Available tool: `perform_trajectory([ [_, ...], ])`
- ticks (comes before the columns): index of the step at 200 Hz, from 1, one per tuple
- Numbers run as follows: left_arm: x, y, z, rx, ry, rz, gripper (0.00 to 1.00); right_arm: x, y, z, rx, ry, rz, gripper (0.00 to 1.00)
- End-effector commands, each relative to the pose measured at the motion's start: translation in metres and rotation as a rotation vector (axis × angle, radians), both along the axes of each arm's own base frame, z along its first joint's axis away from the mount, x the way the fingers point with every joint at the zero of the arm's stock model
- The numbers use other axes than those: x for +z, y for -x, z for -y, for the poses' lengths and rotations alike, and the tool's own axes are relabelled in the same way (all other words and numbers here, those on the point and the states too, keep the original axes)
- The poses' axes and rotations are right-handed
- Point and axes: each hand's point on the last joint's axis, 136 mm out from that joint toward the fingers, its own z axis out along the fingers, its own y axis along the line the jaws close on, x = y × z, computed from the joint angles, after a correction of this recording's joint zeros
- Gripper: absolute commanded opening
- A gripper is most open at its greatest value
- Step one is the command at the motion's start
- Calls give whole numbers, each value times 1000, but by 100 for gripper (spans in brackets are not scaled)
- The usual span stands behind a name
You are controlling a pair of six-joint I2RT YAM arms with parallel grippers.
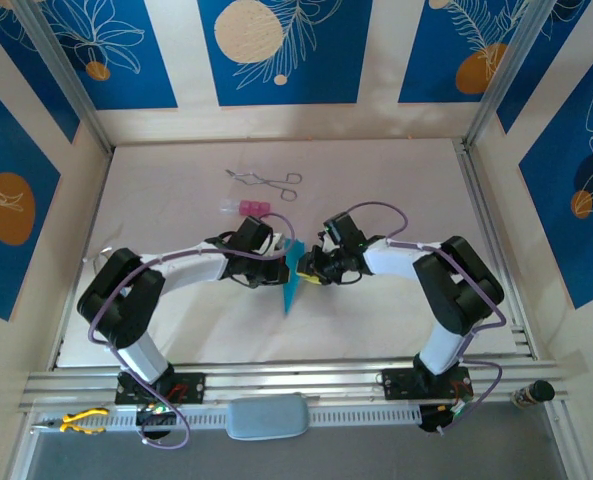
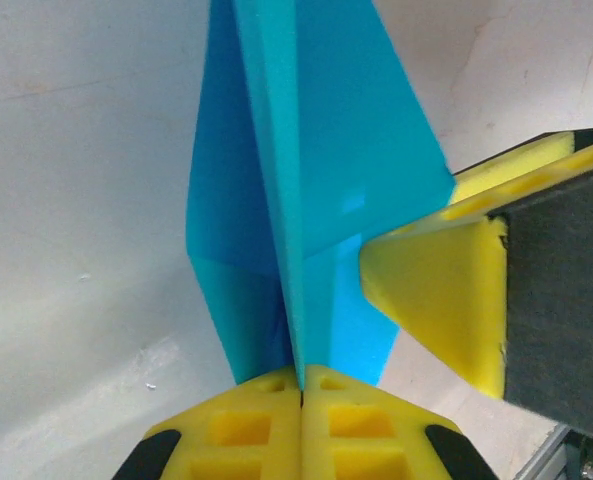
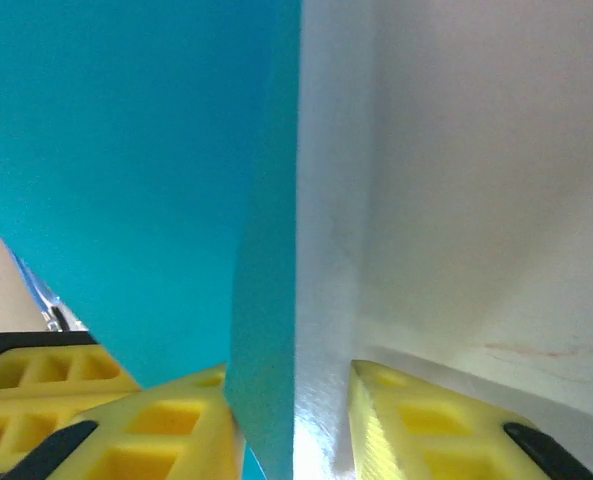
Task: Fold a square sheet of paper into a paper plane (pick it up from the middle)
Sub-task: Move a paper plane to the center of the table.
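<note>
Centre of the top view, between my two wrists: holdings and hazards.

1. Paper plane [image 1: 293, 278]: cyan, folded to a narrow wedge, standing on edge and tapering toward the lower frame. In the left wrist view its keel fold runs up from bottom centre, with a wing spreading to each side.

2. Left gripper [image 2: 301, 388]: my fingers are pressed together at bottom centre of that view, pinching the keel fold. The hold covers only a short stretch of it.

3. Right gripper [image 3: 294, 405]: my fingers stand apart along the bottom of the right wrist view. The paper's edge hangs in the gap, close against the lower-left finger. Bare table [image 3: 456, 200] shows between the paper and the other finger, so nothing is clamped.

4. Pink block [image 1: 252, 208] and forceps [image 1: 266, 180]: upper centre of the top view, well apart from the plane.

Hazards, as I judge them:
- If the right fingers close off the crease line, they would crumple a wing or set a crooked fold.
- If either wrist pulls away while both fingers grip, the thin sheet would tear at the keel.
- If the left pinch loosens before the right has hold, the plane would drop or swing round its small held patch.
- A sideways push from the right finger against the wing would splay the folds open.
</note>
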Motion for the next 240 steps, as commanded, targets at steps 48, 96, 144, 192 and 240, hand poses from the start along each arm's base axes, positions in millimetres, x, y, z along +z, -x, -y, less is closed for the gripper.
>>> perform_trajectory([
  [48, 6, 0, 8, -55, -22, 18, 10, -13, 8, 8, -6, -23, -48, 13],
  [96, 2, 3, 14, -73, -19, -11, 21, -21, 11, 8, -6, -44, -66, 5],
  [144, 12, 1, 15, -81, -5, 38, 30, -22, 12, 9, -9, -45, -68, 4],
  [192, 6, 4, 18, -104, -9, 11, 33, -20, 11, 7, -7, -51, -67, 4],
  [240, 12, 8, 26, -144, 17, 30, 33, -19, 10, 6, -6, -53, -66, 4],
])
